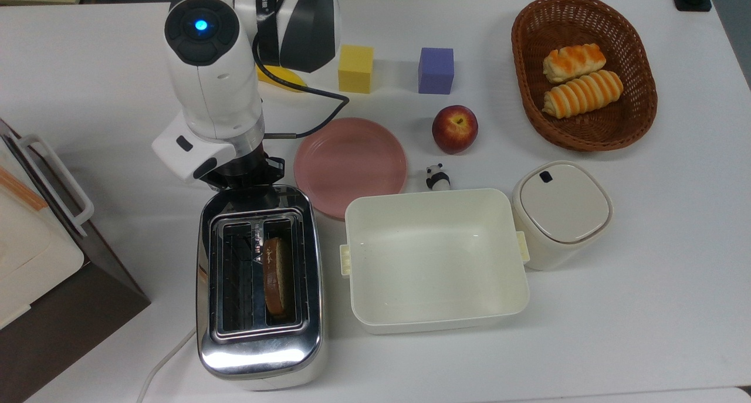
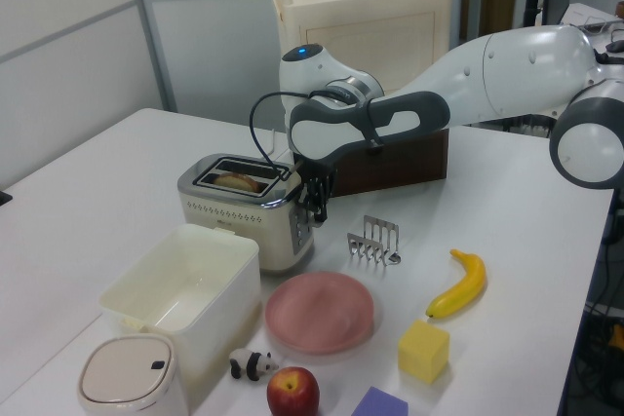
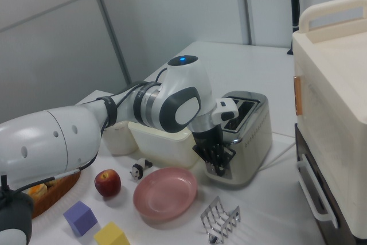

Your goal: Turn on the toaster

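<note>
From the top view's left: the toaster (image 1: 260, 285) stands between the brown-and-white box (image 1: 41, 256) and the cream tub (image 1: 437, 259), long axis running toward my gripper (image 1: 243, 177), bread (image 1: 274, 274) sunk low in one slot. I have the gripper hard against the toaster's control end (image 2: 301, 226), so I judge the lever lies directly below it. The fingers are closed.

toaster (image 1: 259, 344) chrome | plate (image 1: 350, 162) pink | cubes yellow (image 1: 355, 68), purple (image 1: 436, 70)
</note>
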Robot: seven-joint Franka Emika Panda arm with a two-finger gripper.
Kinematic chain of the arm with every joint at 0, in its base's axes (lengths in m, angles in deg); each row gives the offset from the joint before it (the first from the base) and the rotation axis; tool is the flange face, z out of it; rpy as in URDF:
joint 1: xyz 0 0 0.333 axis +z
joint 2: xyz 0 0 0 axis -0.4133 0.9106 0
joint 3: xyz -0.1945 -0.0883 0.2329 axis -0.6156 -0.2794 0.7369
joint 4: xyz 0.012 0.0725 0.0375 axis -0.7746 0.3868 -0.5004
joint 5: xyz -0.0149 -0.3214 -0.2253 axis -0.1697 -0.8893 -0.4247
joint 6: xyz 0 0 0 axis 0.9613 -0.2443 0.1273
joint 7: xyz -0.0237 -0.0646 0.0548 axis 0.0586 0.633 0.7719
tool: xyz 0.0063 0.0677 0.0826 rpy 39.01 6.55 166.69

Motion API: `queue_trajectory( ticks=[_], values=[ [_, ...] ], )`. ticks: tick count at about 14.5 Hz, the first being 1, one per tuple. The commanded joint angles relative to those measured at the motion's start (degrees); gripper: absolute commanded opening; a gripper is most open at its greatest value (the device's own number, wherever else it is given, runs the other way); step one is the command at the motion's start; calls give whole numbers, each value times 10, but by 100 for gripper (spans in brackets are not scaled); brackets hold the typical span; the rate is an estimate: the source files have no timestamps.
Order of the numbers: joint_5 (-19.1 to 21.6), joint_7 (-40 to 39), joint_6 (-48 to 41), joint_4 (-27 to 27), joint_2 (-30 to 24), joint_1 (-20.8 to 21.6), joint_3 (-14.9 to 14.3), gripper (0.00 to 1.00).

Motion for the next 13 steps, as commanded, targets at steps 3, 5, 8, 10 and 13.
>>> queue_trajectory(
  ticks=[3, 5, 8, 10, 13],
  values=[
    [-18, -6, 46, 40, 6, 5, -4, 0],
    [-25, -5, 46, 40, 8, 5, -4, 0],
    [-25, -5, 46, 40, 8, 5, -4, 0],
    [-26, -5, 46, 40, 8, 5, -4, 0],
    [-25, -5, 46, 40, 8, 5, -4, 0]
  ],
)
